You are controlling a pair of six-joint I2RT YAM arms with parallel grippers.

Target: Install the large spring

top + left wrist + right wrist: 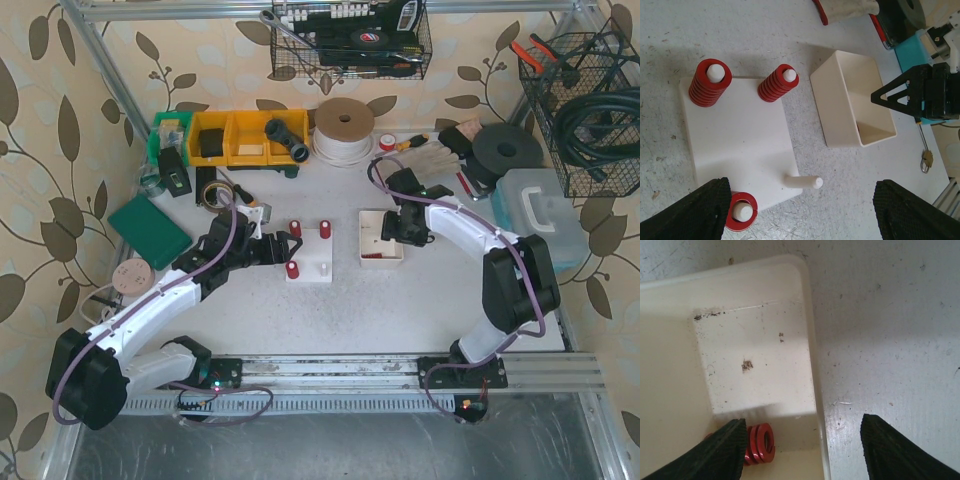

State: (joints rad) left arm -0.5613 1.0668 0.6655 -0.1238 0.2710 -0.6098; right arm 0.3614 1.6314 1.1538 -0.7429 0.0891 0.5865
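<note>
White base [740, 140]: three red springs [710, 82] on pegs, one peg [802, 181] bare. A fourth spring [762, 442] lies in the single bin [750, 330], seemingly touching a finger of the right hand [802, 440]. Left hand [800, 210] and right both gape, empty.

Yellow bins [245, 135] stand beside a white cable reel [345, 125], a green pad [148, 230] lies leftward

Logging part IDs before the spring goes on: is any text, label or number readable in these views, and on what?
Nothing can be read in any view.
Print on the black packages in the wire basket: white and red, too small and blurred to read.
The white base plate, red springs and white tray: no markings visible.
</note>
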